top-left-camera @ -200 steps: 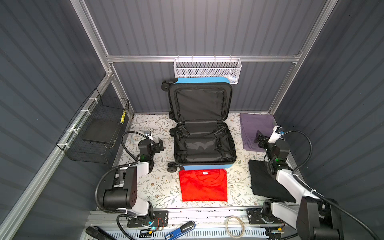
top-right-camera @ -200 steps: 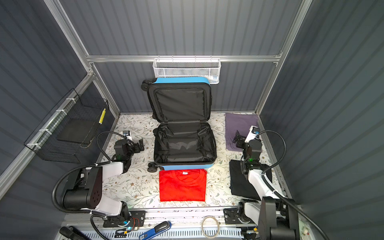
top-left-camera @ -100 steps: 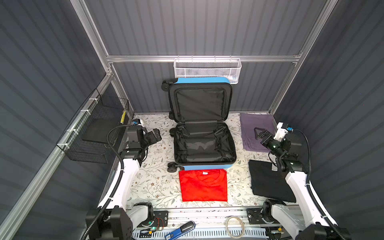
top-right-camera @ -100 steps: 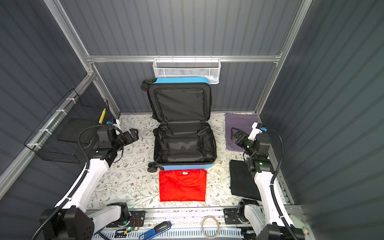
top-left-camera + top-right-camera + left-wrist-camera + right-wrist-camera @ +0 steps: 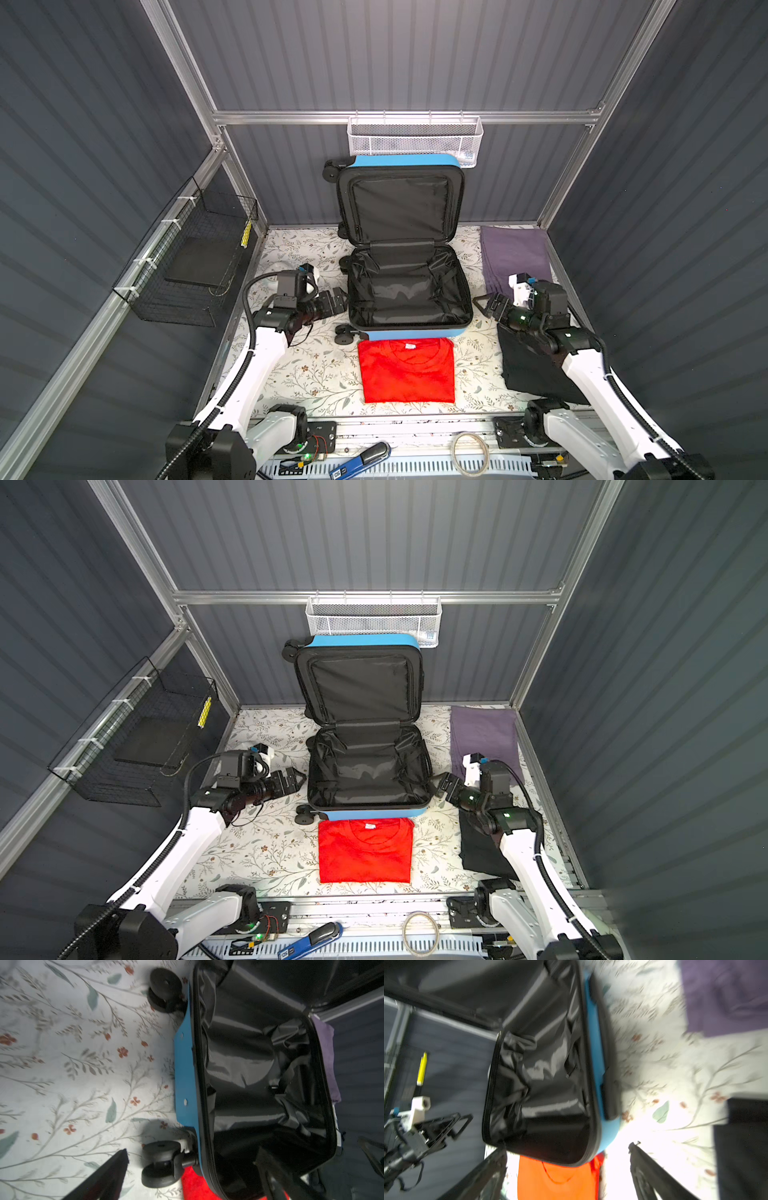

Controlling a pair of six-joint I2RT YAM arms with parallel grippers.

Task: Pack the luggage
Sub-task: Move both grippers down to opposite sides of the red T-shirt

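The luggage [image 5: 409,334] [image 5: 374,812] is a blue hard-shell case lying open on the floral cloth. Its black-lined lid stands upright against the back wall, and the lower half holds only loose straps. A folded red T-shirt [image 5: 405,376] [image 5: 365,850] lies just in front of it. My left gripper [image 5: 338,301] [image 5: 297,777] hovers open beside the case's left wall, near the front wheel [image 5: 161,1164]. My right gripper [image 5: 482,305] [image 5: 436,783] hovers open at the case's right wall. Both wrist views show wide empty jaws, left gripper [image 5: 191,1153] and right gripper [image 5: 568,1149], facing the luggage [image 5: 185,1076] [image 5: 593,1053].
A folded purple cloth [image 5: 513,257] lies at the back right. A folded black garment [image 5: 528,365] lies under my right arm. A white mesh basket [image 5: 415,141] hangs on the back rail and a black wire basket [image 5: 195,270] on the left wall.
Both arms have swung inward. The grippers now sit close against the left and right sides of the luggage.
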